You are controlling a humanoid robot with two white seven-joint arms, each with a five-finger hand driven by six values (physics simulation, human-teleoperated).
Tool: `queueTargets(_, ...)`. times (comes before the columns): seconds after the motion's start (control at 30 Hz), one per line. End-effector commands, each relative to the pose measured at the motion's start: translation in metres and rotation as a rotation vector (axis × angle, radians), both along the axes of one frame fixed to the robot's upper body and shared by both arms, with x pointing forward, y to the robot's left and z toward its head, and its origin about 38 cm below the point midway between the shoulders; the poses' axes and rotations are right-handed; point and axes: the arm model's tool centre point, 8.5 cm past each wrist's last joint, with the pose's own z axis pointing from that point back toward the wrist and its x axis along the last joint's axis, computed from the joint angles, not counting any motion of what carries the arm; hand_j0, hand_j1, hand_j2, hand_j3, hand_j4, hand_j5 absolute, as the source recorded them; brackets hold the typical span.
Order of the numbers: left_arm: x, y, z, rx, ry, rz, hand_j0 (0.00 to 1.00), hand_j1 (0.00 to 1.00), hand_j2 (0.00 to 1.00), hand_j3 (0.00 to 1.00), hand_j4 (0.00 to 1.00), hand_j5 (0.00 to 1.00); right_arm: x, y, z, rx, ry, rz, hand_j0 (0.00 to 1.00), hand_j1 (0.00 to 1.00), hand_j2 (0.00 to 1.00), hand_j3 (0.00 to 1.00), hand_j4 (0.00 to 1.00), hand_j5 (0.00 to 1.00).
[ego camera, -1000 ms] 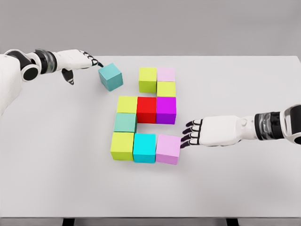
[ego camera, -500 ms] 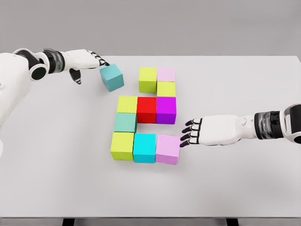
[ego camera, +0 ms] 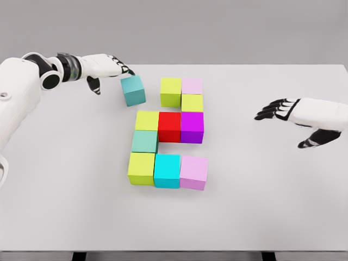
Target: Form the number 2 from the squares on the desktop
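Nearly all the matte, flat-sided cubes sit flush together mid-table [ego camera: 65, 206] in a blocky figure: lime [ego camera: 171, 91], pale pink [ego camera: 192, 86] and lime on top, a yellow, red [ego camera: 169, 126], purple row, a green one, then lime, cyan, pink. Just beside them to the left, a teal cube [ego camera: 133, 89] sits tilted, the left hand [ego camera: 103, 68] touching it with straight fingertips, gripping nothing. The right hand [ego camera: 304, 115] hovers well apart, fingers spread.

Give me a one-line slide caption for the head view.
Left hand nudges a loose teal cube toward the nearly finished block 2 on the white table, right hand open, clear of it.
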Motion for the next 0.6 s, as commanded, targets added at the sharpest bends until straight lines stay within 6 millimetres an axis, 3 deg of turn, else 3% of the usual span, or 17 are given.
queueTargets(0.0, 0.001, 0.005, 0.004, -0.015, -0.007, 0.013, 1.0, 1.0, 1.0, 1.0, 1.0, 1.0, 0.018, -0.044, 0.041, 0.326, 0.012, -0.185, 1.0, 1.0, 1.0, 1.0, 1.0, 1.0)
queueTargets(0.13, 0.0, 0.004, 0.012, -0.035, -0.031, 0.0, 1.0, 1.0, 1.0, 1.0, 1.0, 1.0, 0.027, -0.044, -0.022, 0.575, 0.14, -0.283, 1.0, 1.0, 1.0, 1.0, 1.0, 1.0)
queueTargets(0.23, -0.005, 0.032, 0.031, -0.018, -0.08, 0.004, 1.0, 1.0, 1.0, 1.0, 1.0, 1.0, 0.017, -0.044, -0.071, 0.643, 0.155, -0.351, 1.0, 1.0, 1.0, 1.0, 1.0, 1.0)
queueTargets(0.3, -0.008, 0.043, 0.039, -0.008, -0.099, 0.006, 1.0, 1.0, 1.0, 1.0, 1.0, 1.0, 0.004, -0.053, -0.091, 0.659, 0.131, -0.411, 1.0, 1.0, 1.0, 1.0, 1.0, 1.0)
queueTargets(0.4, -0.016, 0.06, 0.042, -0.001, -0.114, 0.011, 1.0, 1.0, 1.0, 1.0, 1.0, 1.0, -0.017, -0.068, -0.107, 0.679, 0.156, -0.471, 1.0, 1.0, 1.0, 1.0, 1.0, 1.0)
queueTargets(0.57, -0.025, 0.068, 0.026, 0.013, -0.088, 0.009, 1.0, 1.0, 1.0, 1.0, 1.0, 1.0, -0.016, -0.053, -0.105, 0.707, 0.148, -0.434, 1.0, 1.0, 1.0, 1.0, 1.0, 1.0)
